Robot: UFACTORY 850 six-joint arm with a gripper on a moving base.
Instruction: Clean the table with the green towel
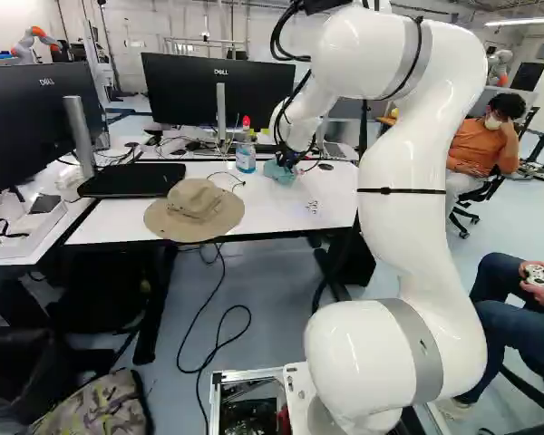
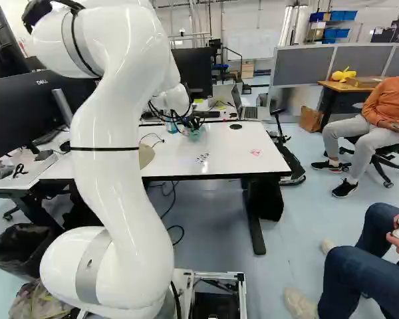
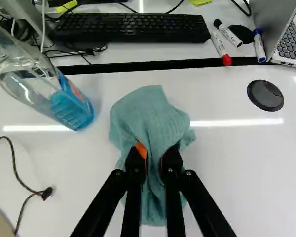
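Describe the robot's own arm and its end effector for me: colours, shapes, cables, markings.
The arm is glossy white, with thick, rounded, tube-like segments. Grey bands ring its joints, and a thin black strap circles the long link. Black cables loop outside its upper part. The end effector is black, with two slim, linked fingers; an orange pad shows on one.

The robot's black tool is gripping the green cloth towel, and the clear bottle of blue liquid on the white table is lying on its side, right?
Not quite: the clear bottle of blue liquid isn't on its side; the left base view shows it standing upright on the white table. The rest is right: the black tool is gripping the green cloth towel.
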